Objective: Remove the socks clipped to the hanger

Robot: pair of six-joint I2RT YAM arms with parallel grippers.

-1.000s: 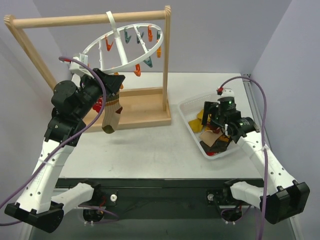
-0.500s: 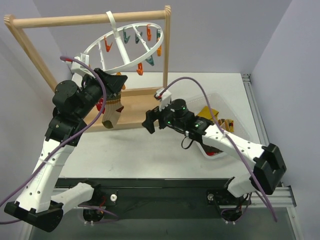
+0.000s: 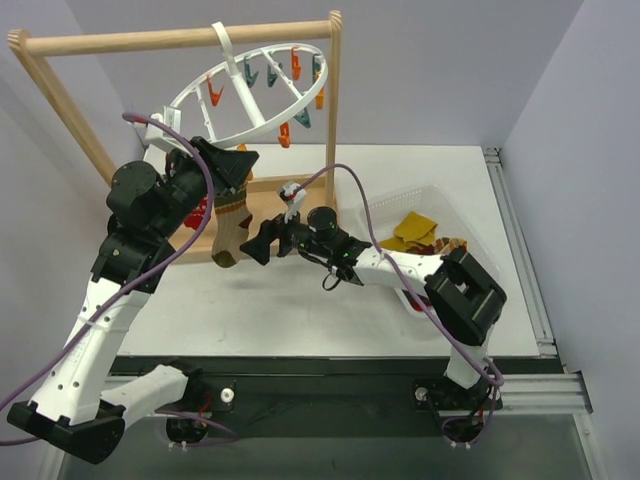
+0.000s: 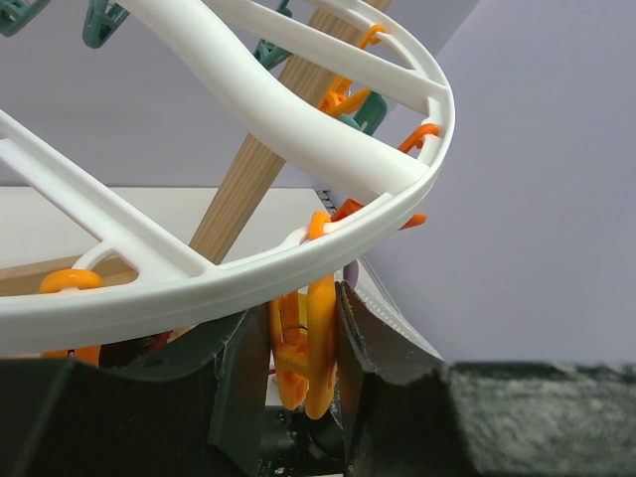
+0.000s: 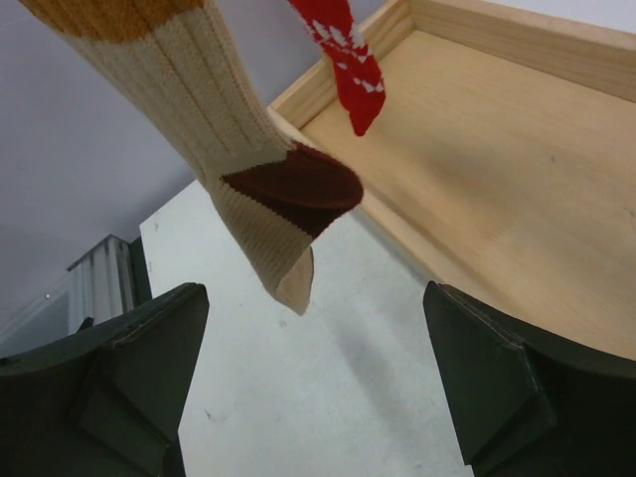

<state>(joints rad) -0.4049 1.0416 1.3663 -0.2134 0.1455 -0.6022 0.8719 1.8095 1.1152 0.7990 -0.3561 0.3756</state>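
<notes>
While most clips on the hanger hang bare, two socks dangle from the low left edge of its tilted ring. One is a beige sock with a brown heel, and the red patterned sock is just beside it. Both hang over the base of the wooden rack.

The left hand is up at that edge, clenched on an orange clip under the rim. I cannot tell from here whether that clip is the one holding the beige sock.

The right hand is just beside the beige sock's foot, released, its fingers spread wide and nothing between them.

Other socks lie in the mesh basket to the right on the worktop.

The step in hand looks like taking the beige sock. To do it well, the right hand should advance until the ribbed leg above the heel sits between its fingers, not just the limp toe. It should then close fully and draw straight down along the sock. The left hand should brace the ring so it does not swing on its hook or drag the red sock along.
</notes>
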